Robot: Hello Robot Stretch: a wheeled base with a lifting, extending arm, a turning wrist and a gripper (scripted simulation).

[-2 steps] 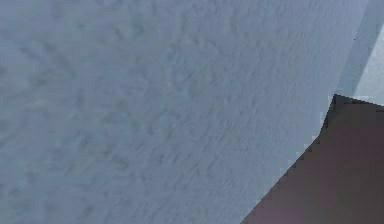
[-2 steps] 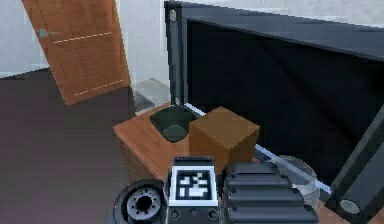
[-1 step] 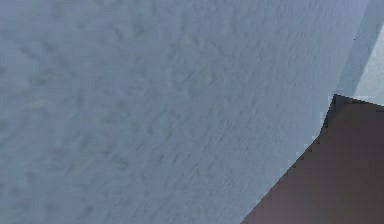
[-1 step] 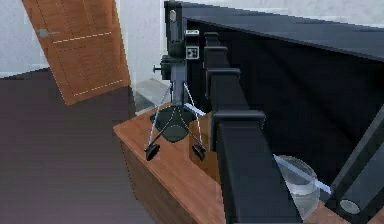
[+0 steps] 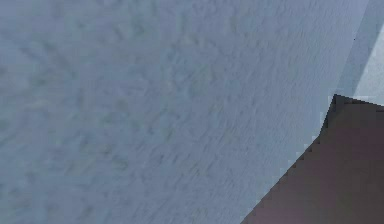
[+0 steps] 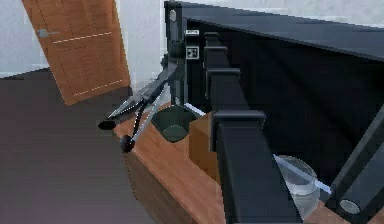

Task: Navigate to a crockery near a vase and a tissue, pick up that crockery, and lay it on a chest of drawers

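A dark round bowl [image 6: 172, 122] stands on a wooden top [image 6: 170, 175] in the arm side view. Right of it are a brown box [image 6: 203, 146] and a clear glass vessel [image 6: 296, 180]. The arm's dark bar rises from the bottom edge. My gripper [image 6: 116, 136] reaches out left of the bowl, and its thin fingers [image 6: 140, 103] slant down past the top's edge. Only dark floor lies behind the fingertips, so it holds nothing.
A large black panel [image 6: 290, 80] stands along the back of the wooden top. A wooden door [image 6: 80, 45] is at the upper left, with dark floor [image 6: 50, 150] before it. In the forward view, a blue-grey wall [image 5: 150, 110] stands close ahead, with dark floor [image 5: 340, 170] at the lower right.
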